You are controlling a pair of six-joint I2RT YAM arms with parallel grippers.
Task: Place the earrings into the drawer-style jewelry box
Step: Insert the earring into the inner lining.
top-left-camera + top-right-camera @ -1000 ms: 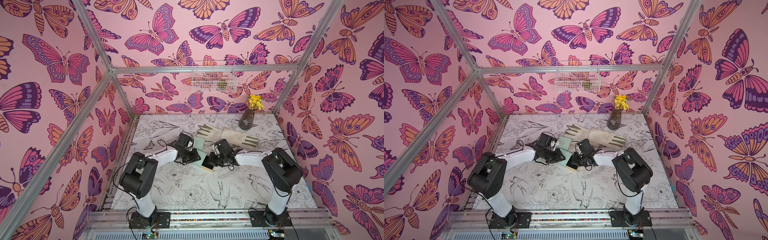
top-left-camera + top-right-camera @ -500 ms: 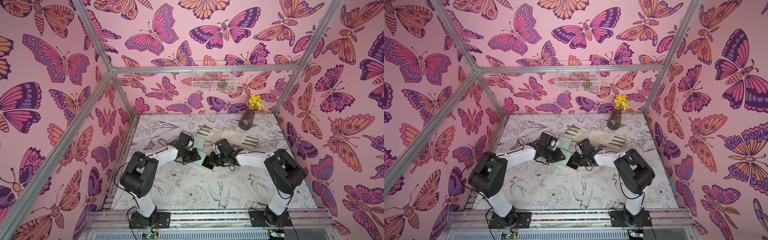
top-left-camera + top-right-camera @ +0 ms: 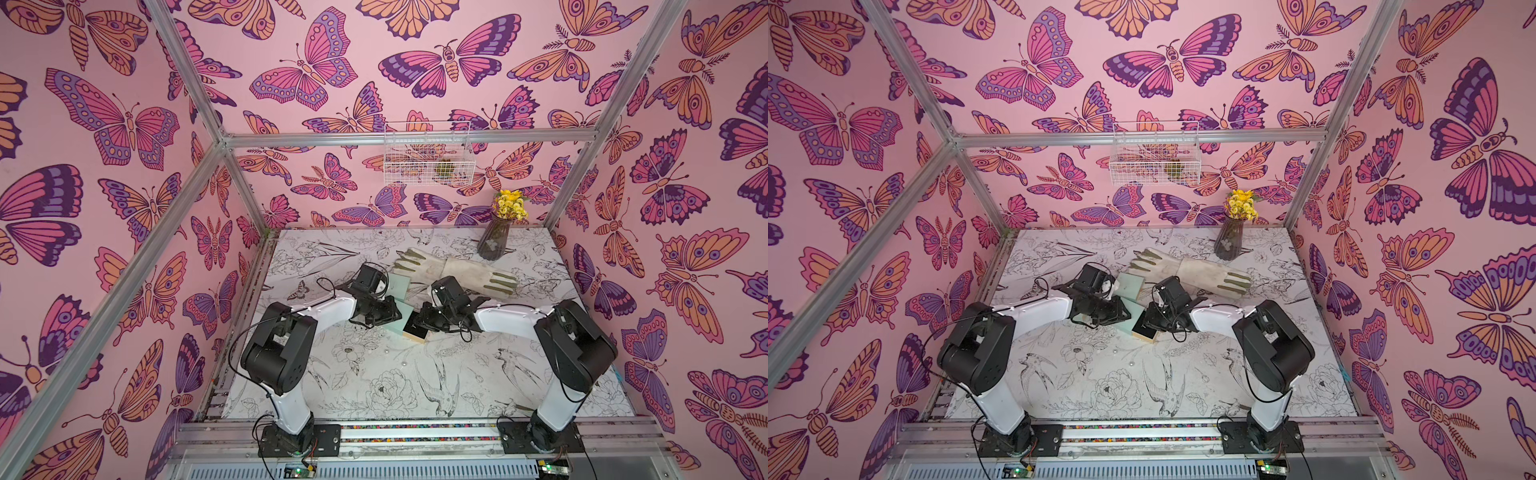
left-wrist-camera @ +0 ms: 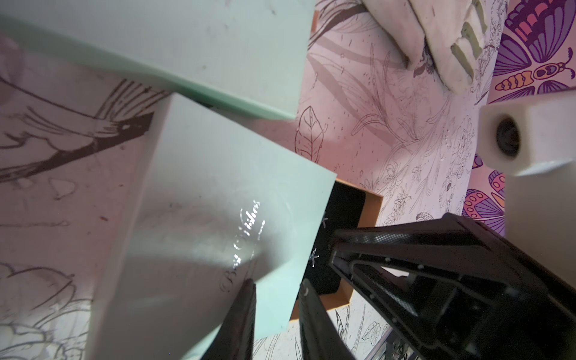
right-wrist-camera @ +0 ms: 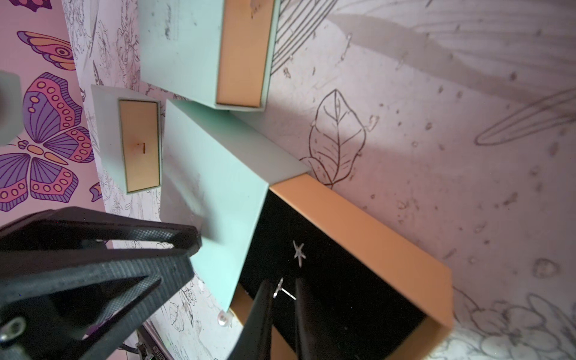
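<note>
Box (image 5: 215, 187) is clamped at its sleeve by the left jaws, and over its pulled-out drawer (image 5: 358, 230), where one earring (image 5: 298, 253) lies, a second earring (image 5: 282, 290) is flanked by the narrowly parted right jaws, seemingly loose.

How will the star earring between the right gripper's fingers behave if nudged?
The star earring is tiny and thin, so probably very light and easily flicked. Its post sticks out sideways, so it may pivot or snag rather than slide. The drawer lining looks dark and soft, likely damping bounce.
</note>
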